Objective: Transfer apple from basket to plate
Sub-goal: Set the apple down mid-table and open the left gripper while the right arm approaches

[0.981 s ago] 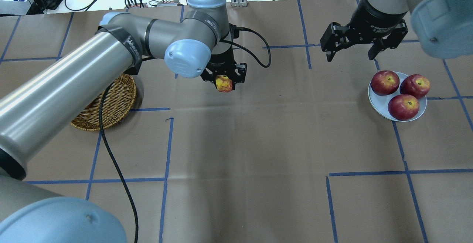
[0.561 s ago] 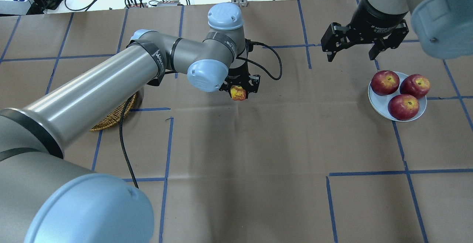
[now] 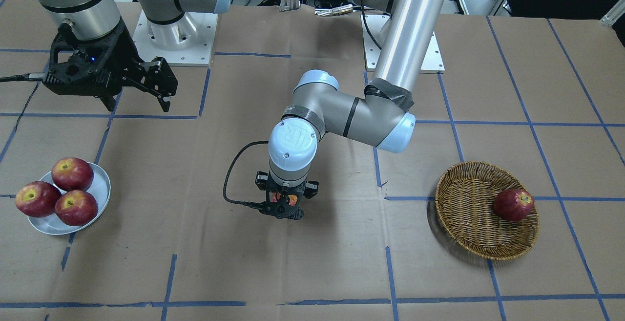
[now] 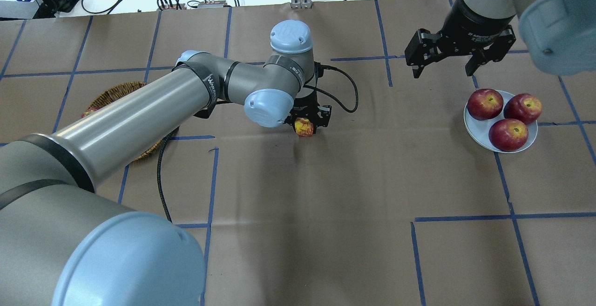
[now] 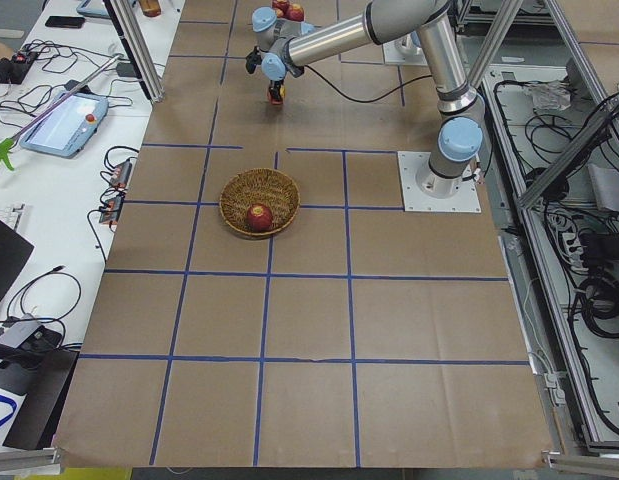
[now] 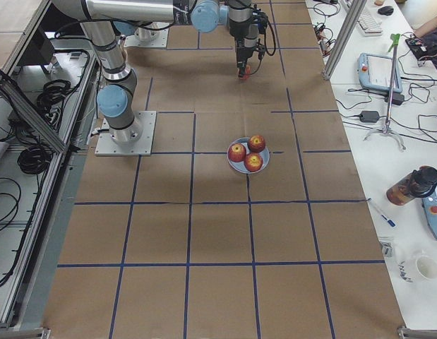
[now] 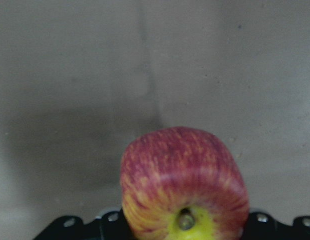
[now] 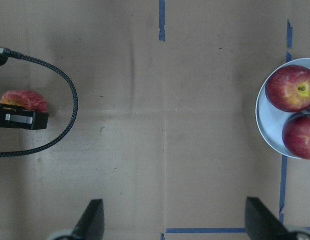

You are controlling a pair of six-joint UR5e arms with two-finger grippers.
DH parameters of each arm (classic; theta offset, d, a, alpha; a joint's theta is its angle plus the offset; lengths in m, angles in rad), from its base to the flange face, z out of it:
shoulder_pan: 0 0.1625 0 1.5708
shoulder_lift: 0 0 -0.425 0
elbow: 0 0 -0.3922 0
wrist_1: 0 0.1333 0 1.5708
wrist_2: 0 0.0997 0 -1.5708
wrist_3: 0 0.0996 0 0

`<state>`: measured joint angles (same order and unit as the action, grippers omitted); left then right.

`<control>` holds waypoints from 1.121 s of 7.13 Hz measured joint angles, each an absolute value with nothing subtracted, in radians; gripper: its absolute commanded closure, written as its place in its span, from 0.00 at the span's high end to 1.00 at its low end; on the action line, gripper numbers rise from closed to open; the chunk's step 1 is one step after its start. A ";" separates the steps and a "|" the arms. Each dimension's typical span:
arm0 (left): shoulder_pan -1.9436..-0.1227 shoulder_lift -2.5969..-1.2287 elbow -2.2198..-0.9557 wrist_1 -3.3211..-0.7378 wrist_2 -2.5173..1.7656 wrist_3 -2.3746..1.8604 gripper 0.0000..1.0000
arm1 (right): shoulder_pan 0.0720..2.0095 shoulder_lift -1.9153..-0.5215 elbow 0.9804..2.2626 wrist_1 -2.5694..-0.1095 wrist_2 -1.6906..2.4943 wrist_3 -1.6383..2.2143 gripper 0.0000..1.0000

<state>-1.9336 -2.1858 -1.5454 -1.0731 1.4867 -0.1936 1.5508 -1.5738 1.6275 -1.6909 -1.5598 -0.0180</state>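
Observation:
My left gripper (image 4: 307, 120) is shut on the apple (image 4: 304, 127), pinkish-red with a yellow patch round the stem. It holds the apple low over the brown paper near the table's middle. The apple fills the bottom of the left wrist view (image 7: 184, 185) and shows in the right wrist view (image 8: 23, 100). The wicker basket (image 3: 464, 208) lies level with it on my left side, partly hidden by my arm in the overhead view (image 4: 116, 92). The grey-white plate (image 4: 479, 137) sits far to the right. My right gripper (image 4: 441, 71) is open and empty, above the table just behind the plate.
One dark red apple (image 3: 513, 204) lies in the basket. Three dark red apples (image 4: 507, 134) fill the plate. A black cable (image 4: 344, 96) loops off the left wrist. Blue tape lines cross the brown paper.
My left arm has carried the apple to the right, away from the basket, and lower toward the table. The right gripper has stayed where it was, open.

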 measured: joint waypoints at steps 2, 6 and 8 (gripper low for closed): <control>-1.934 -2.182 -1.553 -1.072 1.488 -0.199 0.99 | 1.551 -1.578 1.628 -1.691 -1.561 -0.017 1.00; -1.903 -2.100 -1.529 -1.127 1.501 -0.190 0.99 | 1.552 -1.577 1.625 -1.692 -1.563 -0.015 1.00; -1.831 -1.958 -1.530 -1.276 1.507 -0.130 0.99 | 1.556 -1.569 1.621 -1.711 -1.563 -0.009 1.00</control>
<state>-1.8308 -1.9584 -1.5303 -1.2757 1.5071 -0.1300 1.5561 -1.5694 1.6213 -1.7107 -1.5635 -0.0092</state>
